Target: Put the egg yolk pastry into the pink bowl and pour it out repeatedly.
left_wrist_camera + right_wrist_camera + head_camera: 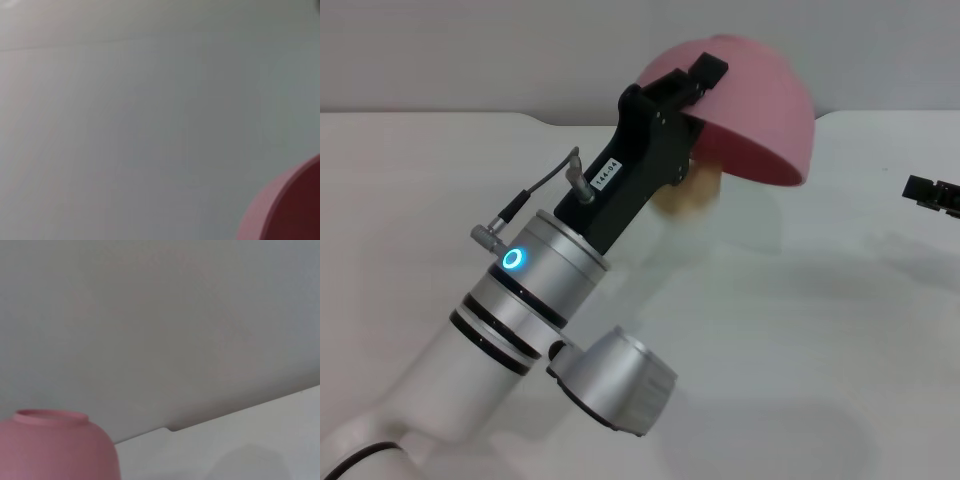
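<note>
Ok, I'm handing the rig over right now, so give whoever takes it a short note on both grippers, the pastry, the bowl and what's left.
Left gripper: clamped on the rim of the smooth round pink plastic bowl, held above the white table and tipped nearly upside down.
Right gripper: idle at the right edge, off the table.
Small pale tan-yellow egg yolk pastry: just below the bowl's mouth, blurred, apparently poured out.
Left: set the bowl upright, put the pastry back in, pour again.
</note>
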